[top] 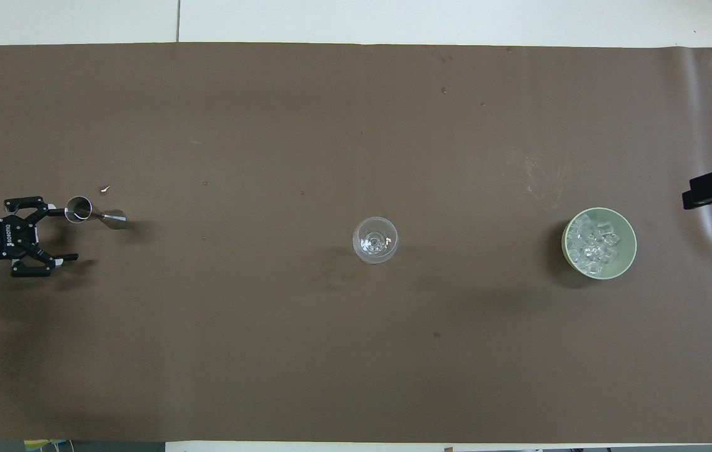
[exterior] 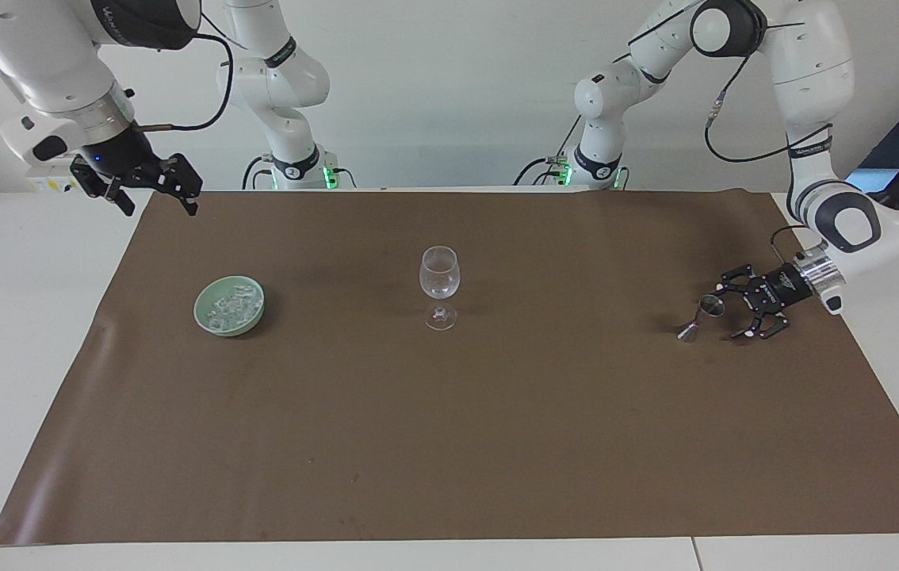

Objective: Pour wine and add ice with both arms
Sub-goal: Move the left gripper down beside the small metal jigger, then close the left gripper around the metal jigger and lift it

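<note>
Now | green bowl [exterior: 229, 316]: ice [top: 593, 242] inside | wine glass [exterior: 439, 274]: empty | both arms' fingers spread, holding nothing

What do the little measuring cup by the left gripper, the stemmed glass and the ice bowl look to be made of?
Measuring cup: looks like polished metal, silvery with bright glints. Stemmed glass: clear and colourless with sharp highlights, so probably glass, though clear plastic cannot be ruled out. Bowl: pale green, opaque, smooth and slightly glossy; ceramic or plastic, the look leaves it open.
</note>
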### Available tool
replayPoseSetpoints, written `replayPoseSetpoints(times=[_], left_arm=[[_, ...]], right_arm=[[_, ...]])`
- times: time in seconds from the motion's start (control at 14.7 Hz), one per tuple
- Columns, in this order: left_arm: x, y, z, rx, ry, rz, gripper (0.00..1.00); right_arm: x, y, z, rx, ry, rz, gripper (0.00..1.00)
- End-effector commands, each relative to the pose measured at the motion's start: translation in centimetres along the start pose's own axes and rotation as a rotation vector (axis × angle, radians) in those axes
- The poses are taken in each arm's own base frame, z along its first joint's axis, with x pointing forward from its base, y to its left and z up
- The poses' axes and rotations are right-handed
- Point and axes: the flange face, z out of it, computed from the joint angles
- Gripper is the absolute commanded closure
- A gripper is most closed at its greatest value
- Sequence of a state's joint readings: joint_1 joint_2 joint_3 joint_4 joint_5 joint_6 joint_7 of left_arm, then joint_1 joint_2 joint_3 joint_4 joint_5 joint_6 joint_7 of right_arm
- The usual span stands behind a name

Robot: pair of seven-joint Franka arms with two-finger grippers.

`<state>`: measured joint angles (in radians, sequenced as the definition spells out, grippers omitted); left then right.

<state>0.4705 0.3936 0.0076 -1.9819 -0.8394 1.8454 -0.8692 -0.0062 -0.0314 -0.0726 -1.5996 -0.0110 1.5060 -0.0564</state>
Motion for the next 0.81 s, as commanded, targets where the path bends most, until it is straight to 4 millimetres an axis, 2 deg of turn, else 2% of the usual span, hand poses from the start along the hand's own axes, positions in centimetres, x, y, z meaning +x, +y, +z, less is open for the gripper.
replayPoseSetpoints(times=[0.0,0.14,0.34,0.47,0.75], left_arm=[[-1.5,-1.3,0.4,-0.013,-0.06,0.03,0.0],[-2.3,-1.7,0.9,-0.018,-0.114,0.125,0.0],[-1.7,-3.3,2.1,-0.029,-0.148,0.106,0.0],[-2.5,-3.1,3.1,-0.041,-0.157,0.122,0.0],[-2.8,-2.6,3.0,-0.094,-0.193,0.094,0.0]], right_arm=[[-0.6,-0.1,0.1,0.019,-0.006,0.013,0.0],[-0.6,-0.1,0.1,0.019,-0.006,0.013,0.0],[-0.6,-0.1,0.1,0.019,-0.006,0.013,0.0],[-0.6,-0.1,0.1,0.019,-0.006,0.013,0.0],[-0.6,-0.1,0.1,0.019,-0.006,0.013,0.0]])
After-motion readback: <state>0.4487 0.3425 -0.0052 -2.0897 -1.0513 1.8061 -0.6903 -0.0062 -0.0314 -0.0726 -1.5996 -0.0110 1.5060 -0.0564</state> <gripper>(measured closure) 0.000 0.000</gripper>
